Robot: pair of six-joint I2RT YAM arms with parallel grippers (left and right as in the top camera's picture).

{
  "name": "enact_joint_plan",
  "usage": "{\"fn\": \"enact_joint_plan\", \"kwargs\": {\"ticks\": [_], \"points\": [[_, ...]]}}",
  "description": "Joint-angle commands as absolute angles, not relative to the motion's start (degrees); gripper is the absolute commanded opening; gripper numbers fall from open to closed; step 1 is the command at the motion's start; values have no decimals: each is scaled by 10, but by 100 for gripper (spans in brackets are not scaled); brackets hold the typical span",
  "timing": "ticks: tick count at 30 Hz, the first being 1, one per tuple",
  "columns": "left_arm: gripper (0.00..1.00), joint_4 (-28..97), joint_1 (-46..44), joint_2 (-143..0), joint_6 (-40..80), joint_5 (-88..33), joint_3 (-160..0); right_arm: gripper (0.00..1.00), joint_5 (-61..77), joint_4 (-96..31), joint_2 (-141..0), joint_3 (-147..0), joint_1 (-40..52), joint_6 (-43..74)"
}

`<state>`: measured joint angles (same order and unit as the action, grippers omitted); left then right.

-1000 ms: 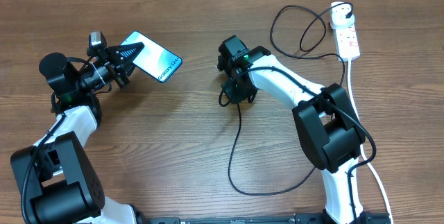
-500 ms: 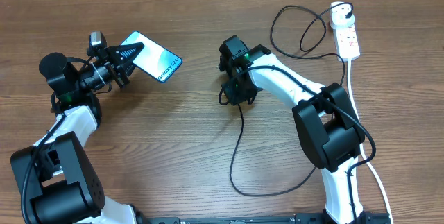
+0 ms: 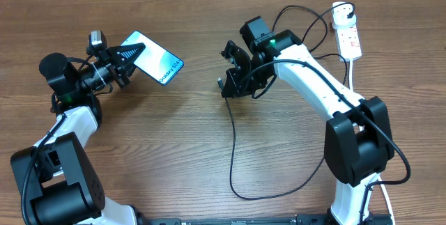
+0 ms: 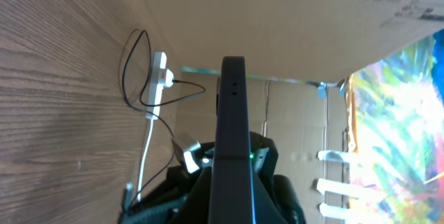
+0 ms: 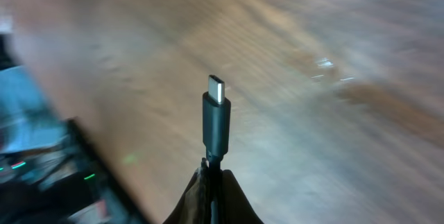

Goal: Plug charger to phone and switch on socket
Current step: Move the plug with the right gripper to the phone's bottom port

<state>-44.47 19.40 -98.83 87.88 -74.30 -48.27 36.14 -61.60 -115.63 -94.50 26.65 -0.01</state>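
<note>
Each arm is built of glossy white shells between bulky black joint housings, the left arm [image 3: 78,119] and the right arm [image 3: 310,82] alike. The left gripper [image 3: 131,56] and right gripper [image 3: 224,86] are matte black. Just behind the right one glows a small green light [image 3: 273,42]. A thin black cable [image 3: 50,133] trails well behind the left.

The slim, black-edged glass phone [image 3: 157,61] is at the left side of the brown wooden table [image 3: 174,148], pinched at one end by the left gripper [image 3: 127,56]. The long white plastic power strip [image 3: 350,40] lies at the back right, with the round white plug [image 3: 341,17] in its far end. The thin black charger cable [image 3: 234,148] loops beside the strip, curls along the front of the table and comes up to the right gripper [image 3: 224,87] in the middle. Its small tip [image 5: 216,89] pokes out of those tight fingers, well apart from the phone.
</note>
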Motion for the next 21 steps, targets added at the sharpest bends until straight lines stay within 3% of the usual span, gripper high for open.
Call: {"fn": "enact_joint_plan", "kwargs": {"ticks": [1, 13, 21], "points": [[4, -447, 196, -991, 832, -766, -495, 3, 470, -622, -1131, -958, 271, -5], [4, -448, 196, -1008, 800, -858, -495, 3, 638, -681, -1110, -958, 274, -61], [4, -453, 196, -1035, 804, -905, -495, 3, 642, -696, -1110, -958, 304, -76]]}}
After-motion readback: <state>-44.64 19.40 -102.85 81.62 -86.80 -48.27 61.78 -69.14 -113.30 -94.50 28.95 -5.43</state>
